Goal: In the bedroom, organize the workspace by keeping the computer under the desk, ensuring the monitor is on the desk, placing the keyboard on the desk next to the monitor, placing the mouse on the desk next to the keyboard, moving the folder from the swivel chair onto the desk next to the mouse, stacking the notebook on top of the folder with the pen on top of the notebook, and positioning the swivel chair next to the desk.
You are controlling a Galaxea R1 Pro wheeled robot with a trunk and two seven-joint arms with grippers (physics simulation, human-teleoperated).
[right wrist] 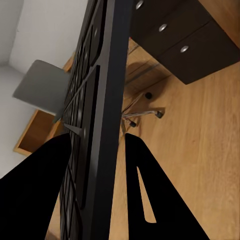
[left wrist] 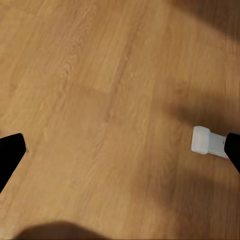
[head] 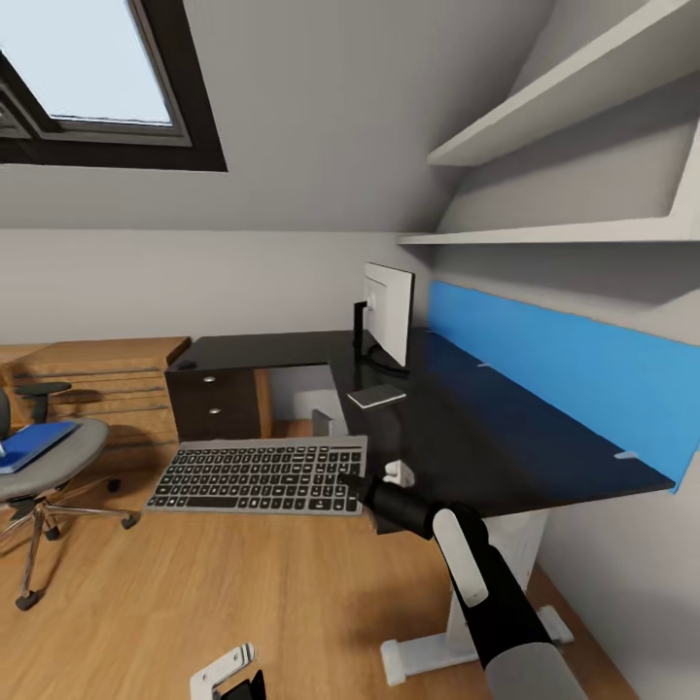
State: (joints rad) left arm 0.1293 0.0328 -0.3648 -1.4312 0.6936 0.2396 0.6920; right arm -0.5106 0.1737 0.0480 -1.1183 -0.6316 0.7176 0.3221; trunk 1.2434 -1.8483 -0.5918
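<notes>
My right gripper is shut on the right end of the keyboard, holding it level in the air left of the desk. In the right wrist view the keyboard runs edge-on between my right gripper fingers. The monitor stands on the desk with the light-grey notebook in front of it. The computer sits under the desk. The swivel chair at far left carries the blue folder. My left gripper hangs open over the floor. Pen and mouse are not discernible.
A black drawer unit with silver knobs stands under the desk's left wing, and low wooden shelving is behind the chair. White desk feet rest on the floor near my right arm. A blue panel lines the wall.
</notes>
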